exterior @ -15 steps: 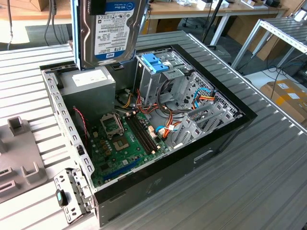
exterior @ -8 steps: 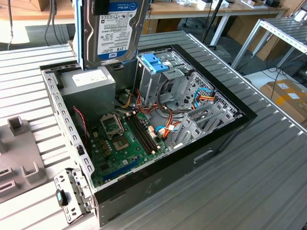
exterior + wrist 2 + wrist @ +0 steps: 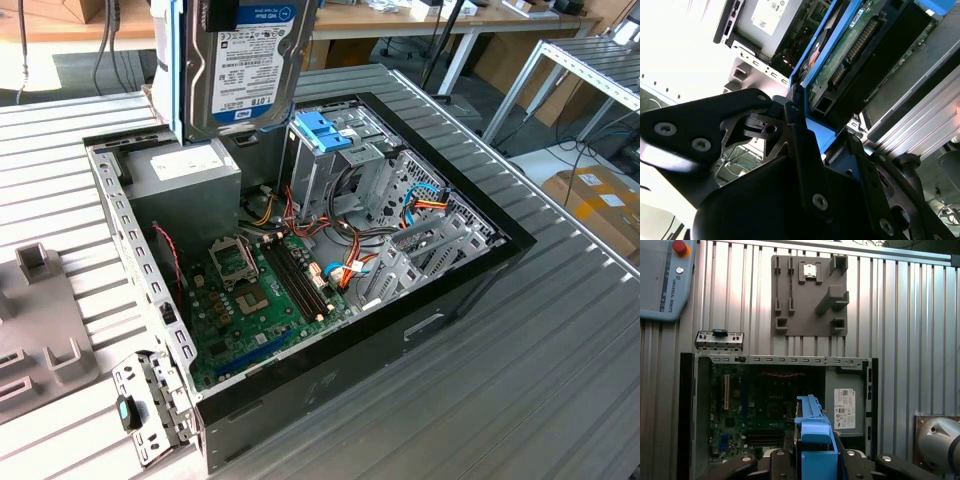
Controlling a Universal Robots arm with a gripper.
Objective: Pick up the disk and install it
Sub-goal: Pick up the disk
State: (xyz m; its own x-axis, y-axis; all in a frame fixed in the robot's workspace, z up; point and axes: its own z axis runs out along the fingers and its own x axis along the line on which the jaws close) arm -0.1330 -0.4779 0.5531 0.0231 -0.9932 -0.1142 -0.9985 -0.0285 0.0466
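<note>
Gripper (image 3: 797, 107): closed on the disk (image 3: 250, 60), clamping its blue rails. Disk: upright, aloft, top centre of the exterior view, above the open computer case (image 3: 470, 300), beside blue-topped cage (image 3: 322, 132). Handling, judged: keep rails square to cage, clear of cables (image 3: 350, 270).

**Soft light on the bench (image 3: 540, 380), glare behind the gripper (image 3: 815, 127)**

Even light in the exterior view brightens the label of the disk (image 3: 250, 70) and leaves the inside of the computer case (image 3: 400, 340) shadowed. In the second wrist view the backdrop burns white and the gripper reads near black. In the first wrist view, streaks gleam along the bench ribs.
</note>
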